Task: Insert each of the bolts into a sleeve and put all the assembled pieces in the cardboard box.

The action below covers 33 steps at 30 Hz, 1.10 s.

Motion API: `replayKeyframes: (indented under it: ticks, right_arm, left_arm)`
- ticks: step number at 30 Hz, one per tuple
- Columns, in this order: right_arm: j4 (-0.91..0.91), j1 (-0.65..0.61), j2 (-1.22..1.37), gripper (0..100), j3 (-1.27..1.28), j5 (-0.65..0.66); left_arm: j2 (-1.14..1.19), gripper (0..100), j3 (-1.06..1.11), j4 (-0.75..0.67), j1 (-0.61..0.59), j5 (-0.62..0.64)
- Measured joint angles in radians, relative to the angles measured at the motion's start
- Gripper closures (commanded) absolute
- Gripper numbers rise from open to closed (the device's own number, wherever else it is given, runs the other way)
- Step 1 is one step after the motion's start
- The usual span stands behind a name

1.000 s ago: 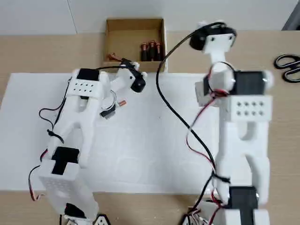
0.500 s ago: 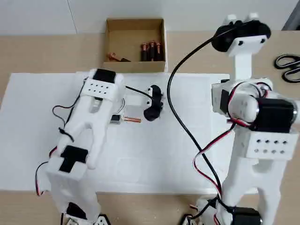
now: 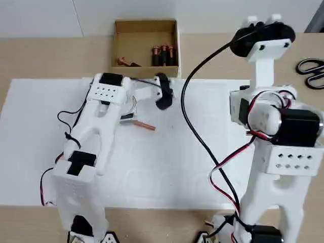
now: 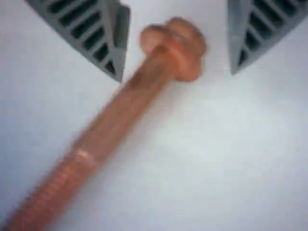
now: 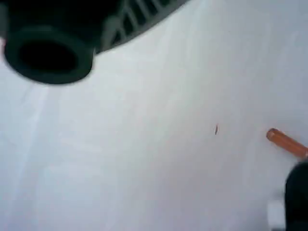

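Copper bolt [image 4: 144, 101] lies flat on the white sheet, its head between the left gripper's [image 4: 175, 65] wide-spread fingers [image 4: 91, 29]. Light, stiff and smooth, it looks likely to roll, so pinch the shank under the head. The right gripper [image 5: 72, 29] seems clamped on a black sleeve [image 5: 48, 57]

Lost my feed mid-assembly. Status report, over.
Left gripper open, astride bolt, which lies flat on white sheet. Right gripper shut on black sleeve. Cardboard box open, assembled pieces inside; nothing blocking bolt.
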Motion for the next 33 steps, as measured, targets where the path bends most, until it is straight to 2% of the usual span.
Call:
replayKeyframes:
  ticks: [3,9,17,26,33]
  right_arm:
    - [0.000,0.000,0.000,99.5,0.000,0.000]
    - [0.000,0.000,0.000,99.5,0.000,0.000]
    - [0.000,0.000,0.000,99.5,0.000,0.000]
    - [0.000,0.000,0.000,99.5,0.000,0.000]
    - [0.000,0.000,0.000,99.5,0.000,0.000]
  left_arm:
    - [-0.008,86,-0.051,0.017,0.000,0.155]
    - [-0.132,87,-0.075,0.143,0.000,0.457]
    - [-0.316,87,-0.075,0.327,0.000,1.073]
    - [-0.334,86,-0.037,0.338,0.021,1.657]
    - [-0.284,87,0.008,0.304,0.035,2.028]
